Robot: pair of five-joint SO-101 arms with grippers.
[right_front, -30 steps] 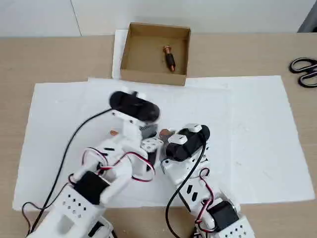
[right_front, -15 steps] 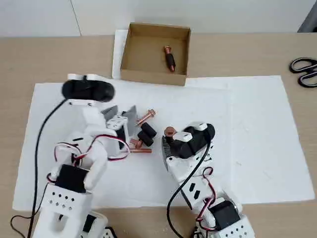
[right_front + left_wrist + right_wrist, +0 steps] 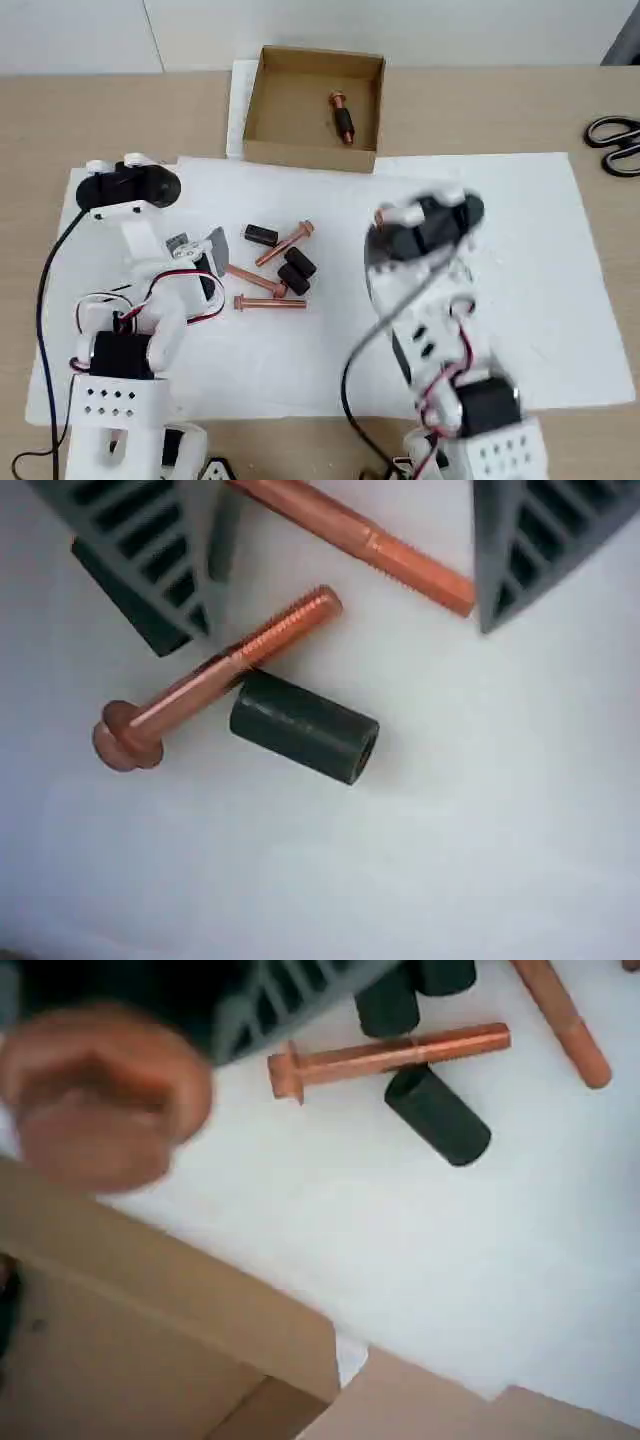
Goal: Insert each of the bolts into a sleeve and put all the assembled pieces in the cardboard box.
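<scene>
Arms have parted: the left gripper (image 3: pixel 198 252) has drawn back left, jaws wide beside loose bolts (image 3: pixel 270 302) and sleeves (image 3: pixel 260 235), while the right gripper (image 3: pixel 382 225), clamped on a bolt (image 3: pixel 100 1100), has swung toward the far cardboard box (image 3: pixel 258 100). We judge a drop-off comes next.

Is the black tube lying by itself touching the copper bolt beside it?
Touching. In the left wrist view, one corner of the black sleeve meets the shaft of the bolt, no paper showing between.
</scene>
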